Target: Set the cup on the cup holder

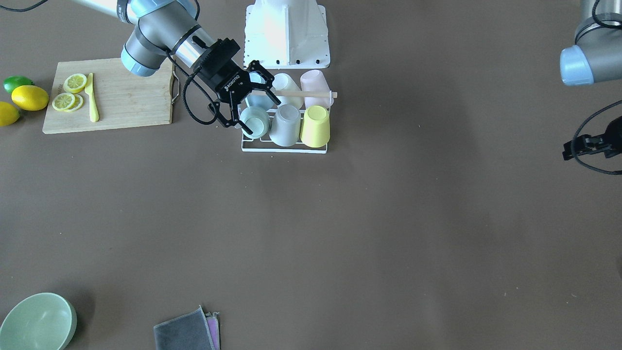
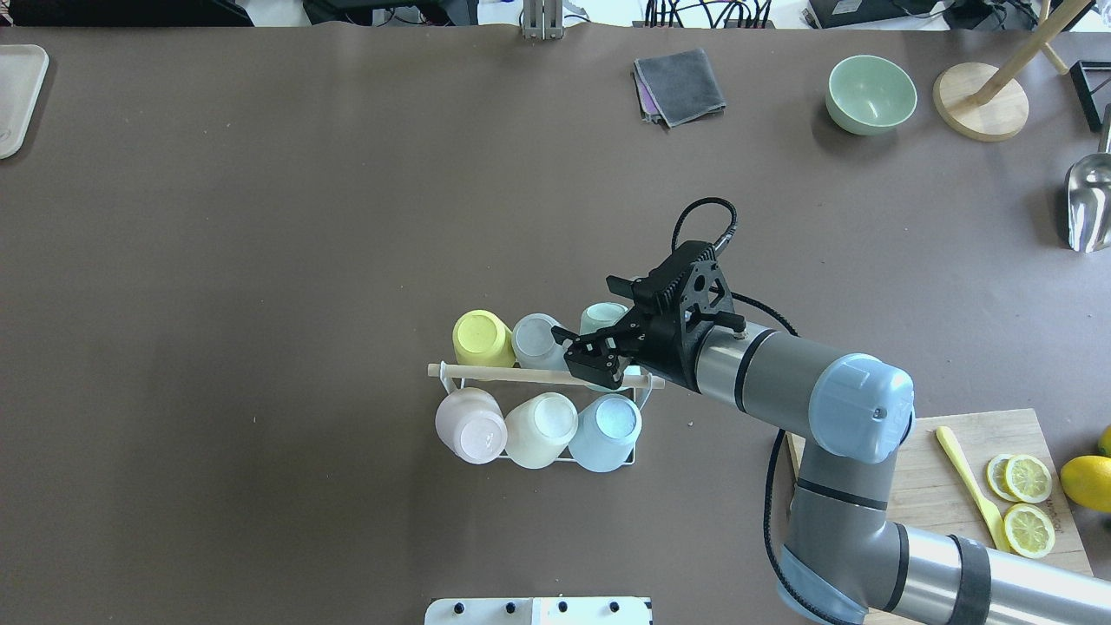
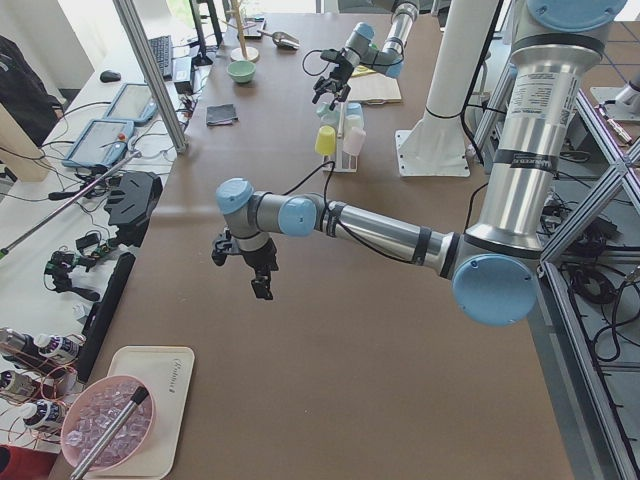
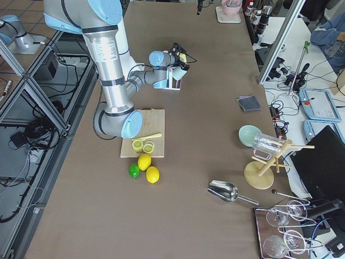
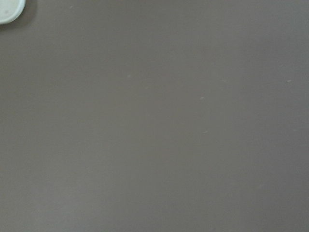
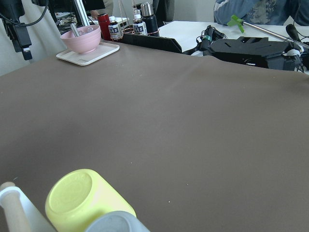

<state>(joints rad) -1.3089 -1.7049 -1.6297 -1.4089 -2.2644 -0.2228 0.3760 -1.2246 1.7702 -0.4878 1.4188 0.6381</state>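
The cup holder point(image 1: 284, 149), a white wire rack with a wooden rod point(image 1: 311, 94) across its top, stands near the robot base and carries several upturned cups. A mint cup point(image 1: 256, 121) sits at the rack's end beside a grey cup point(image 1: 285, 124) and a yellow cup point(image 1: 316, 126). My right gripper point(image 1: 264, 116) is open, its fingers spread over the mint cup; it also shows from overhead point(image 2: 580, 351) above the rod point(image 2: 521, 375). The right wrist view shows the yellow cup point(image 6: 82, 198). My left gripper point(image 1: 585, 146) hangs over bare table far away; it is open.
A wooden cutting board point(image 1: 126, 104) with lemon slices and a yellow knife lies beside the right arm, with lemons point(image 1: 30, 97) and a lime past it. A green bowl point(image 1: 36, 323) and grey cloth point(image 1: 187, 333) lie at the far edge. The white robot base point(image 1: 286, 34) stands behind the rack.
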